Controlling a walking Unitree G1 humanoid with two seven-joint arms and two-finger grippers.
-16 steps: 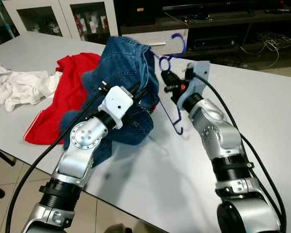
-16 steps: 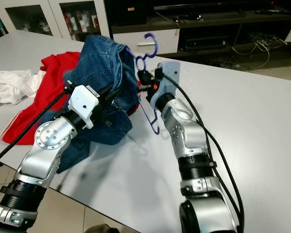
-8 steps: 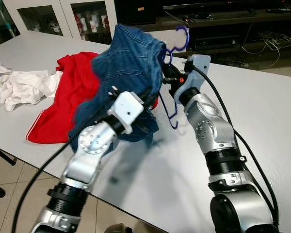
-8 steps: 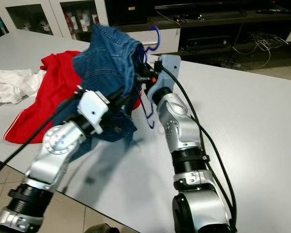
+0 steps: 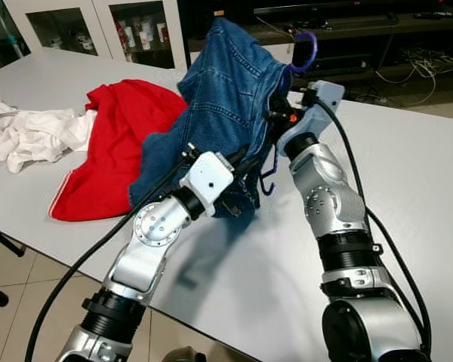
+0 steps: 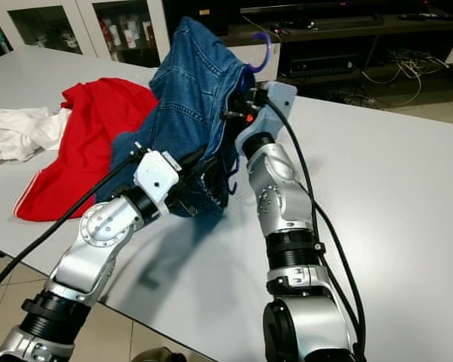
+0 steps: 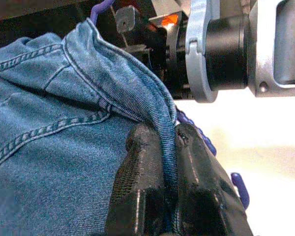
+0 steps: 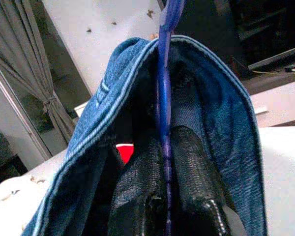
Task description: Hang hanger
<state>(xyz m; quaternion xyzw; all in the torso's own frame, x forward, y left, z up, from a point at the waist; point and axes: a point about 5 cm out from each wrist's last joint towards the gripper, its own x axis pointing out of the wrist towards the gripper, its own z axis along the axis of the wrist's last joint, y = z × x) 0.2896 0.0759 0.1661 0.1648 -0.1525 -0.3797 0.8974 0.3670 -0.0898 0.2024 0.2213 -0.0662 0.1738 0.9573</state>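
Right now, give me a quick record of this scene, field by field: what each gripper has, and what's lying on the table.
left gripper: shut on the hem of the blue denim garment, which is lifted off the table
right gripper: shut on the purple plastic hanger, partly inside the denim garment
hanger hook: sticks out above the denim
table: white, bearing the other clothes
red cloth: spread on the table, beside the denim
white cloth: crumpled on the table, at the robot's far left
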